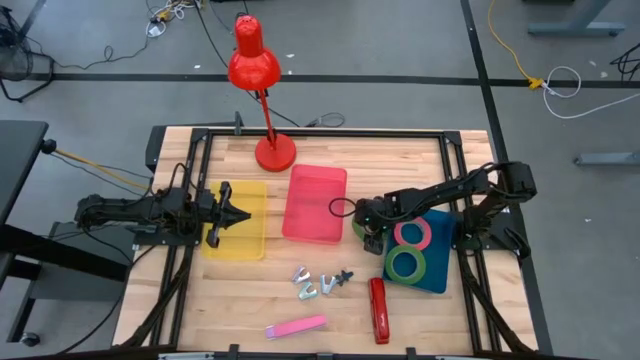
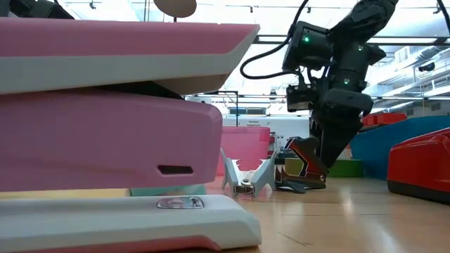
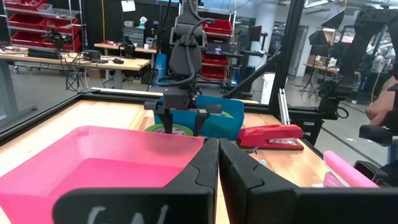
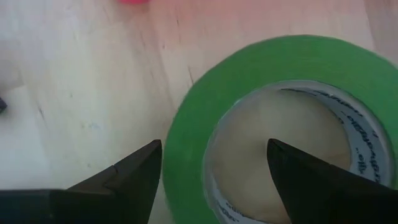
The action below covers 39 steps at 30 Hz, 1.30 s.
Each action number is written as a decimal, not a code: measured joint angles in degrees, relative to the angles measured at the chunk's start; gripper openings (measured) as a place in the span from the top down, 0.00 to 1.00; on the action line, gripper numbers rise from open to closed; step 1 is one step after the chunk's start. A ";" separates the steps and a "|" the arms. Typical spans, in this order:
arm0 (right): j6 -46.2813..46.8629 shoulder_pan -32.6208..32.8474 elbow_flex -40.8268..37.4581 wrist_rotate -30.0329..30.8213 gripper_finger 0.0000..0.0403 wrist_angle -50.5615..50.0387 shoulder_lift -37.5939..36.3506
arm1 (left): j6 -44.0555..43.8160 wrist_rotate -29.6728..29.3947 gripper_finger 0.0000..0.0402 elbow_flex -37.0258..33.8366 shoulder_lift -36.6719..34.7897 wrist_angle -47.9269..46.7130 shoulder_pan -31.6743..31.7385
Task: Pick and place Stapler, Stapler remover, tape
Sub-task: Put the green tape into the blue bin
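Tape pick in hand. My right claw (image 4: 214,180) wide open, poised over green roll (image 4: 273,124) on bare table; one finger outside rim, other over centre. Next: descend, close on wall. Left claw (image 1: 232,213) shut, idle.

The table (image 1: 250,300) is pale, smooth wood with visible grain. The pink tray (image 1: 315,203) looks like translucent plastic. The red stapler (image 1: 378,310) is glossy.

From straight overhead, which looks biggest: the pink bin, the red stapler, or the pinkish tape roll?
1. Pink bin
2. Red stapler and pinkish tape roll: unsure, the stapler is longer but narrower, the roll wider but shorter.
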 joint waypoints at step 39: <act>-1.82 0.02 0.09 -0.74 0.79 -0.88 0.02 | 0.00 0.01 0.95 -0.01 0.00 0.02 0.00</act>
